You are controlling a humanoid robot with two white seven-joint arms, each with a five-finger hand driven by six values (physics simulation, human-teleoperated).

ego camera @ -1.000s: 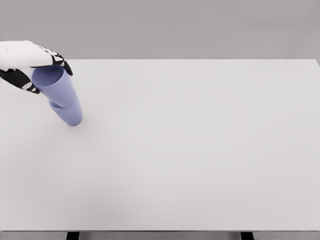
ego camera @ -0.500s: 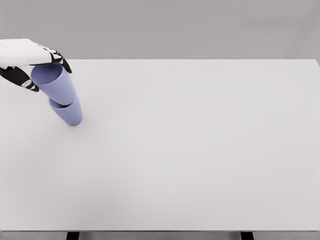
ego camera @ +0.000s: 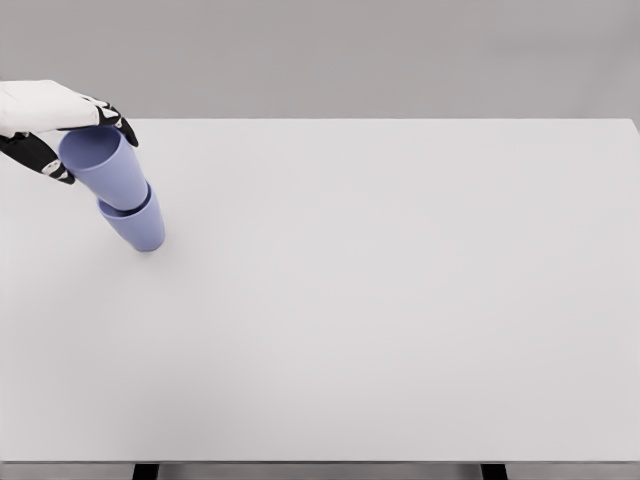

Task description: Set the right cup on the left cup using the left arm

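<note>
The white table [ego camera: 380, 300] fills most of the view; its near edge and dark legs are cut off at the bottom. At its far left stands the lower cup [ego camera: 138, 226], with the upper cup [ego camera: 105, 167] held over its mouth, so the lower cup's rim and part of its dark inside show too. Behind, the left hand [ego camera: 55, 128] enters from the left edge, wrist cut off, fingers wrapped about the upper cup's rim, partly hidden behind it.
</note>
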